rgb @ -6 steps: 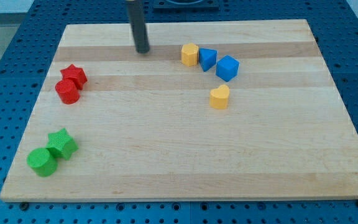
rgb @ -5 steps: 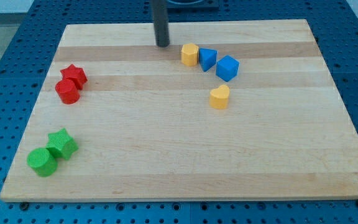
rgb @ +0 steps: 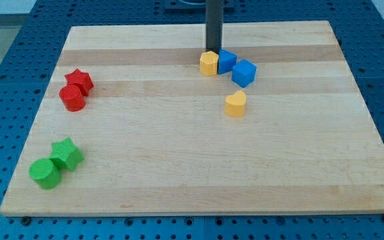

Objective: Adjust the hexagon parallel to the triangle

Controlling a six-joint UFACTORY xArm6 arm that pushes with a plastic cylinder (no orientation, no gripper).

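Yellow hexagon block [rgb: 209,63] sits near the view's top centre of the light wooden counter [rgb: 179,160], touching the blue triangle block [rgb: 226,61] on its right side. My tip [rgb: 213,51] is just above the hexagon in the view, right at the seam between hexagon and triangle, touching or nearly touching both; exact contact can't be resolved. No fingers on this rig, just a straight dark rod, so nothing to release or clench.

Nearby: blue cube [rgb: 244,73] just right of and below the triangle, yellow heart-shaped block [rgb: 235,104] further down, apart from the rest. Red star [rgb: 80,81] and red cylinder [rgb: 73,99] touch at the view's left; green star [rgb: 67,154] and green cylinder [rgb: 45,173] touch at bottom left. All well clear of the work.

Progress, my read: hexagon is flush beside the triangle, so the pairing looks mostly done. What's left is fine alignment, if any; whether their facing edges are truly parallel is too small to tell here. Risk: a push from this spot could wedge the two apart or nudge the cube.
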